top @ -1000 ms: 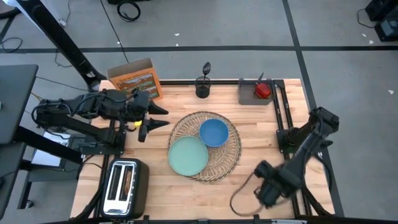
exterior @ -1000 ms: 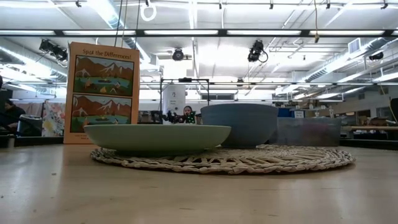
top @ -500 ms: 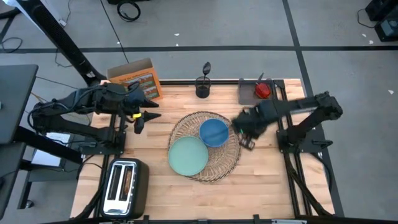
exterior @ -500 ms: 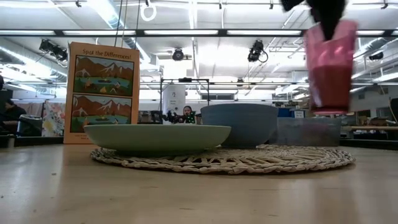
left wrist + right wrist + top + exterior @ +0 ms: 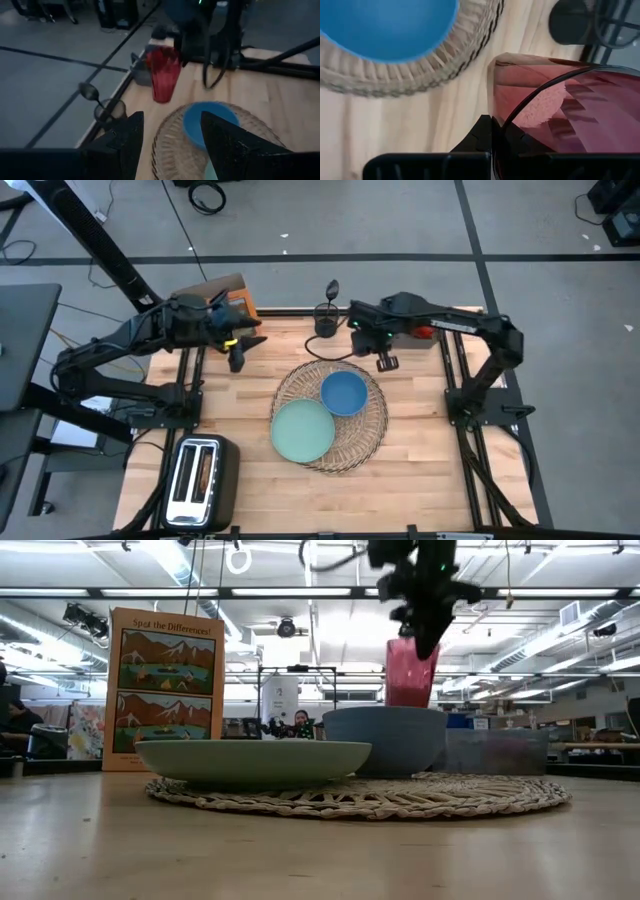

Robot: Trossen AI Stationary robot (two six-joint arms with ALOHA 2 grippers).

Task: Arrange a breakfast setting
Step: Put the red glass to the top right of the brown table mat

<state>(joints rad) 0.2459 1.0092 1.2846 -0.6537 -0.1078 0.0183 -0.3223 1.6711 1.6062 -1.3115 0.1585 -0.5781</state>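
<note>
The round wicker placemat [image 5: 366, 442] lies mid-table with the pale teal plate [image 5: 302, 430] and the blue bowl [image 5: 344, 393] on it. My right gripper [image 5: 416, 638] is shut on the translucent red cup [image 5: 410, 673], held in the air beyond the bowl, near the placemat's far edge. My left gripper [image 5: 243, 352] is open and empty at the far left, next to the orange cereal box [image 5: 215, 305]. The dark spoon [image 5: 332, 288] stands in a dark holder [image 5: 326, 320] at the far edge. The red apple [image 5: 425, 327] lies in the grey tray [image 5: 400, 335]. My right gripper holds the red cup by its rim [image 5: 496, 131], coming from above with the fingers pointing down. One dark finger [image 5: 485, 131] shows at the rim's edge; the other shows through the clear cup wall. The cup [image 5: 164, 74] hangs about upright below the fingers, clear of the table.
A silver toaster [image 5: 200, 480] stands at the near left corner. The right arm [image 5: 470, 330] reaches across the grey tray along the far edge. Bare wood shows to the right of the placemat [image 5: 420, 430] and along the near edge.
My right gripper has swung with the red cup from the near right corner toward the far edge and to the left, past the placemat's right side, and now holds the cup beyond the bowl. My left gripper has moved a little toward the far edge, closer to the cereal box.
</note>
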